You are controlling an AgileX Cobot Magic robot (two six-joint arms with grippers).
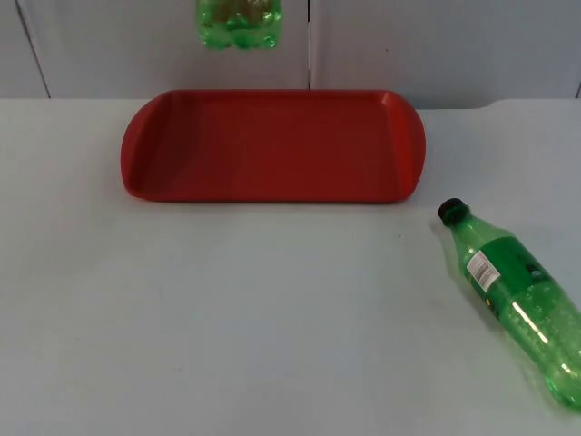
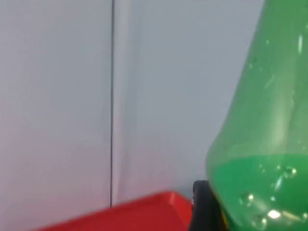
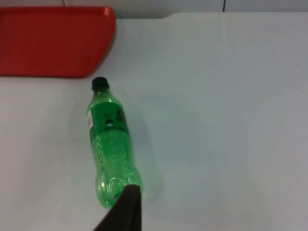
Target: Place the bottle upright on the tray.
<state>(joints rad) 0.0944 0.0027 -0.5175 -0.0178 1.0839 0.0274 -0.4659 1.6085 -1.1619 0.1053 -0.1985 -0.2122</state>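
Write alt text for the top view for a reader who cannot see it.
A red tray sits at the far side of a white table, by the grey wall. A green bottle with a black cap lies on its side to the tray's right, on the table. The base of a second green bottle hangs above the tray's far edge.

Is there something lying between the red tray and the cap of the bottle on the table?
No. Between tray and bottle is bare white table, seen from top.

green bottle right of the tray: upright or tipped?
Tipped. The green plastic bottle with the black cap lies on its side on the white table, cap toward the red plastic tray.
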